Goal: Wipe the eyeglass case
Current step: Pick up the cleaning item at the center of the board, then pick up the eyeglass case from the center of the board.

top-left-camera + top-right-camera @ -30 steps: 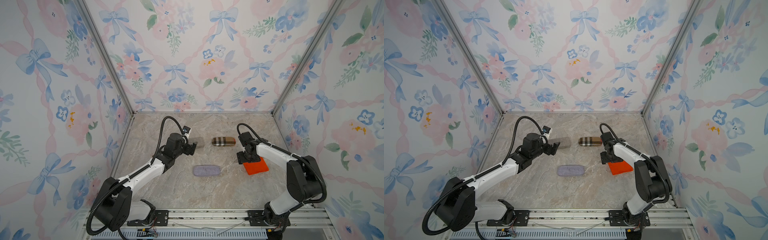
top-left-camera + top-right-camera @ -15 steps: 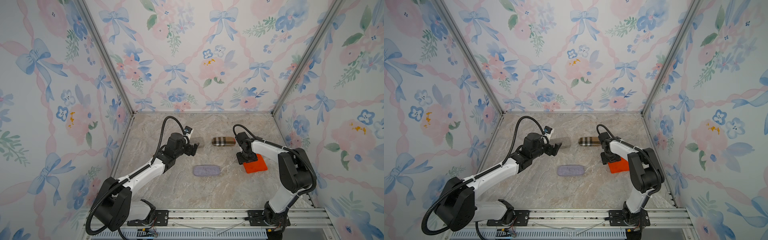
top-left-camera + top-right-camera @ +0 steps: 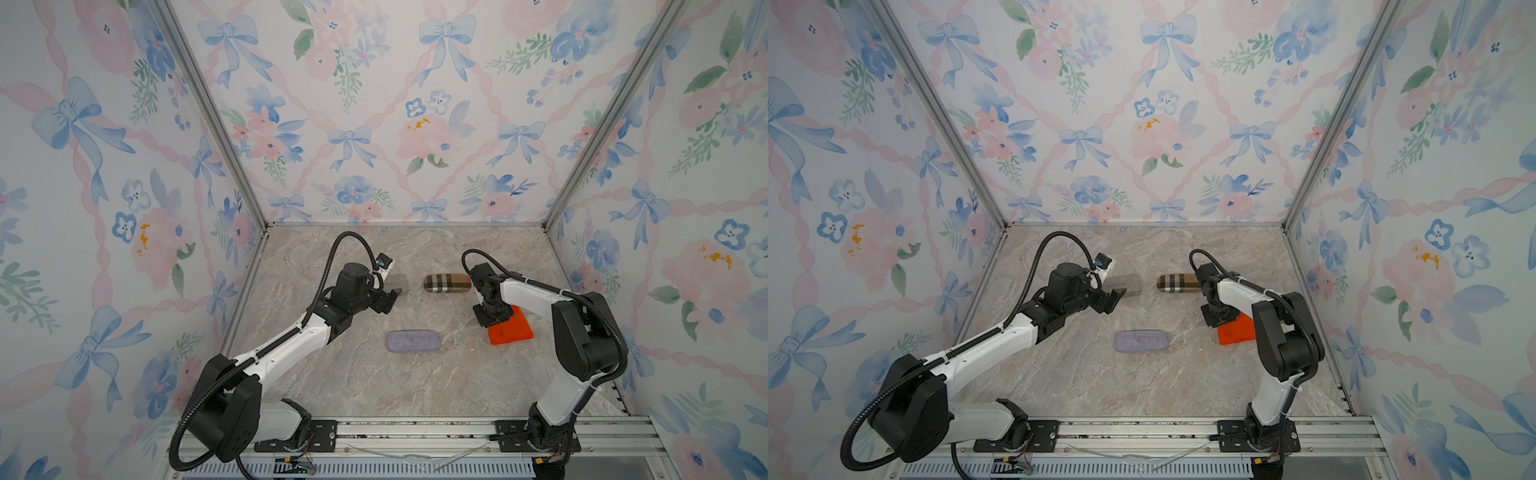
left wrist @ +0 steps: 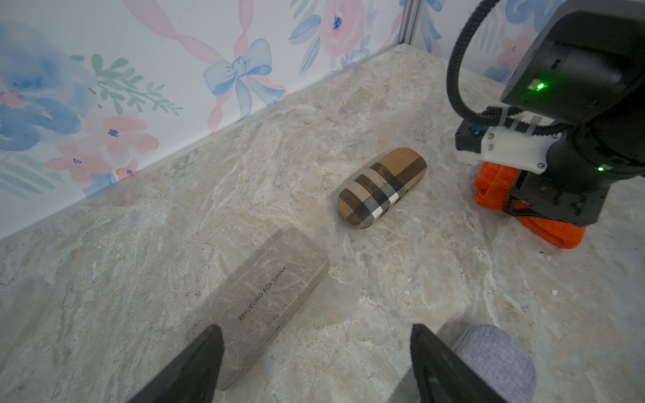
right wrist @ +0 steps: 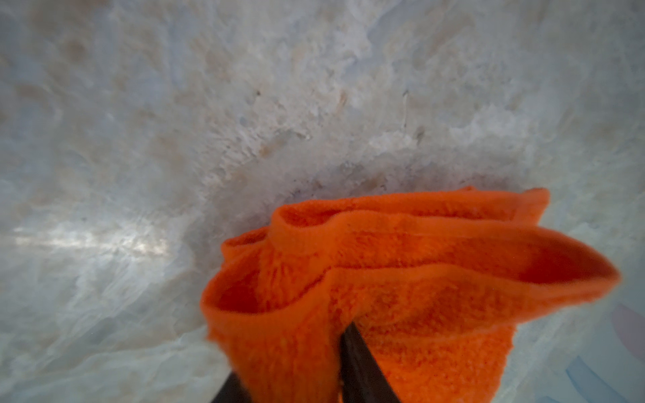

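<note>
Three eyeglass cases lie on the marble floor. A grey-beige marbled case (image 3: 400,282) (image 4: 265,300) is at the back, a plaid case (image 3: 447,283) (image 4: 382,186) lies to its right, and a lavender fabric case (image 3: 412,341) (image 4: 495,359) sits nearer the front. My left gripper (image 3: 392,297) (image 4: 316,349) hovers open just off the near end of the marbled case, holding nothing. An orange cloth (image 3: 511,330) (image 5: 401,279) lies at the right. My right gripper (image 3: 492,318) (image 5: 293,352) points down onto the cloth's left edge, shut on a bunched fold of it.
Floral walls enclose the floor on three sides, with metal corner posts (image 3: 582,166) at the back. A metal rail (image 3: 415,432) carrying both arm bases runs along the front. The right arm's elbow (image 3: 582,332) stands beside the cloth.
My right gripper has closed on the edge of the orange cloth and bunched it up. The left gripper's fingers have narrowed a little; that arm has barely moved.
</note>
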You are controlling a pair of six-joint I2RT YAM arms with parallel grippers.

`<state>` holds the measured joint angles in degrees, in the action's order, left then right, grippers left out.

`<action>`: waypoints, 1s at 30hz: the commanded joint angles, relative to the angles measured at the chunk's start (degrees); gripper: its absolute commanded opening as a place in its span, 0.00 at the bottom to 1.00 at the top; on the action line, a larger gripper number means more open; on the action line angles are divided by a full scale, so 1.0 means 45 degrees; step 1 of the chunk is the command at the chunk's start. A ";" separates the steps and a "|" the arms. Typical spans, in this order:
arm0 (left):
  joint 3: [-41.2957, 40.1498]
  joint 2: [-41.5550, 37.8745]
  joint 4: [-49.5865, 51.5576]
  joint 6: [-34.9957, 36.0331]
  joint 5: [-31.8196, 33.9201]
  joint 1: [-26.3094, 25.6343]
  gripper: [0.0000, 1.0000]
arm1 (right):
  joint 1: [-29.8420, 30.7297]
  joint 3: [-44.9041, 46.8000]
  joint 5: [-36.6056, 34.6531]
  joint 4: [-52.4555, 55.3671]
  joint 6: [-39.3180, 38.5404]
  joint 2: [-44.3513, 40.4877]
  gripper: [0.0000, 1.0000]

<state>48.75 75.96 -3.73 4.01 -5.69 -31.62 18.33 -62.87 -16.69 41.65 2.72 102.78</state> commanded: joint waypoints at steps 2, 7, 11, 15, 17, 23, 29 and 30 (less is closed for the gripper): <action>0.0257 0.0242 0.0808 0.1609 -0.1239 -0.0185 0.81 | -0.0022 0.0381 0.1096 0.0333 -0.0245 0.0473 0.23; -0.0233 0.0520 0.0799 0.3671 -0.1667 -0.0886 0.76 | -0.0382 0.0538 0.3024 -0.0232 0.0097 -0.0178 0.00; -0.0583 0.0947 0.0828 0.5189 -0.1511 -0.1495 0.76 | -0.0869 0.0731 0.4519 -0.0345 0.0336 -0.1264 0.00; -0.0743 0.1565 0.0771 0.6057 -0.1390 -0.1854 0.78 | -0.1096 0.0534 0.5430 0.0381 0.0468 -0.2846 0.00; -0.0773 0.1915 0.0665 0.6680 -0.1334 -0.2037 0.78 | -0.1036 0.0313 0.5681 0.0935 0.0472 -0.3460 0.00; -0.0900 0.2774 0.0636 0.7648 -0.1674 -0.2212 0.79 | -0.0851 0.0086 0.6735 0.1996 0.0652 -0.4989 0.00; -0.0952 0.2833 0.1151 0.7713 -0.2496 -0.2213 0.79 | -0.0404 -0.0432 0.6775 0.2707 0.0691 -0.5448 0.00; -0.0881 0.2852 0.1381 0.7716 -0.2571 -0.2212 0.79 | -0.0358 -0.0481 0.6777 0.2712 0.0685 -0.5424 0.00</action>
<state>44.88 88.36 0.23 37.15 -14.24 -41.30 15.84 -63.05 12.43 50.46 5.13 78.98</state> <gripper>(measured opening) 0.793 0.088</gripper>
